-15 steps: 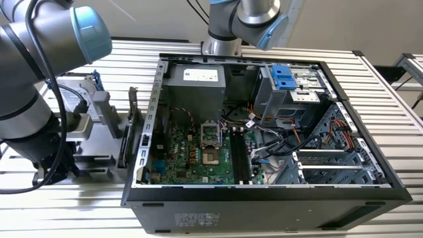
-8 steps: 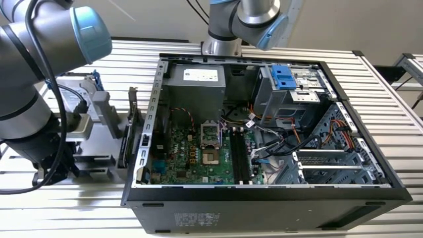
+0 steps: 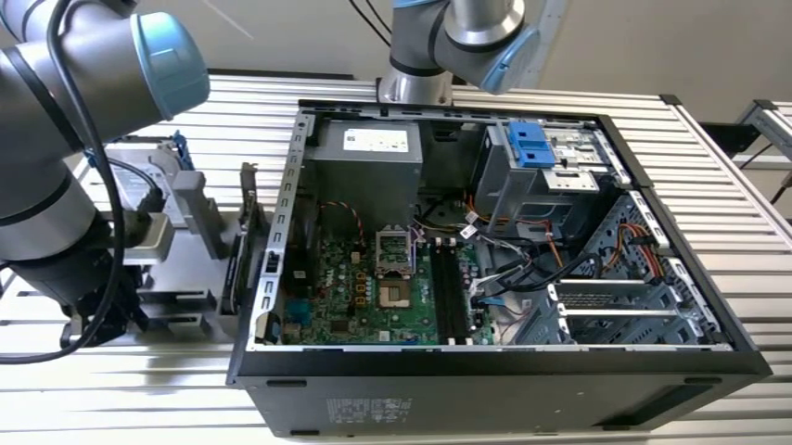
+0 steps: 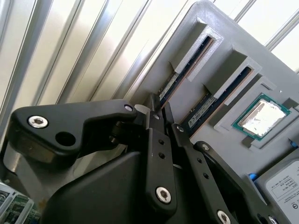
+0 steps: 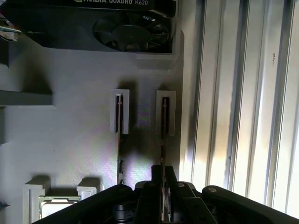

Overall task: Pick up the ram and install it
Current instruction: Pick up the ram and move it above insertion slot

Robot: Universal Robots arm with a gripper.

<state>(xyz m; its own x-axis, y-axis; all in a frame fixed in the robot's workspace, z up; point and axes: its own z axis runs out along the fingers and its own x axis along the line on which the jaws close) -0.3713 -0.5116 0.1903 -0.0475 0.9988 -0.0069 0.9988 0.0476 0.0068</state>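
Note:
Two ram sticks stand on edge in slotted blocks of a grey holder. In both wrist views my gripper straddles the middle of the ram nearest the holder's outer edge. Its black fingers are closed against both faces of that stick, which still sits in its slot. The second ram stick stands untouched in the neighbouring slot. In the exterior view the arm reaches down over the holder at the exterior view's left, beside the open computer case.
On the holder, a graphics card with a fan lies past the ram slots, and a processor chip sits in a recess beside them. A hard drive is close by. Inside the case the motherboard shows black memory slots.

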